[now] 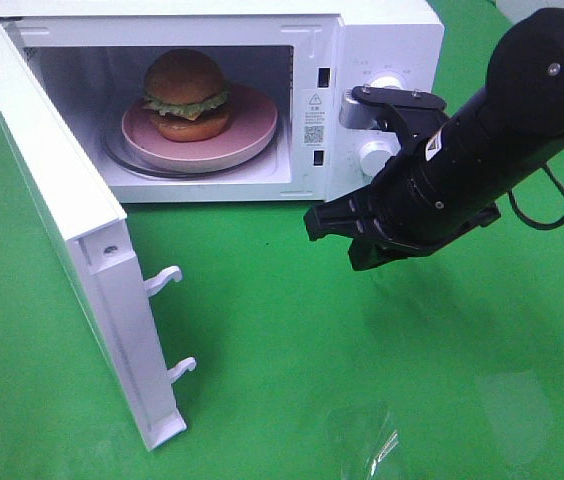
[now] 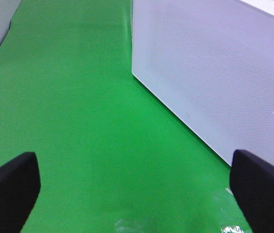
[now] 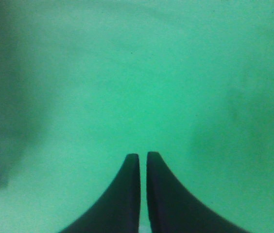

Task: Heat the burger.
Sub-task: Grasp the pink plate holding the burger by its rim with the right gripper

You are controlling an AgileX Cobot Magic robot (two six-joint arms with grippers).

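Burger loaded, microwave door not shut yet.
Burger (image 1: 186, 93) sits on pink plate (image 1: 252, 135) inside microwave (image 1: 382, 30), ready to heat; door (image 1: 62, 250) swung wide. Right gripper (image 1: 334, 238) fingers clenched, empty, above green tabletop (image 1: 382, 380); left gripper (image 2: 137, 189) fingers spread, empty, beside microwave wall.

Brown-orange burger (image 1: 186, 94), pink plate (image 1: 247, 135), white microwave (image 1: 382, 40).
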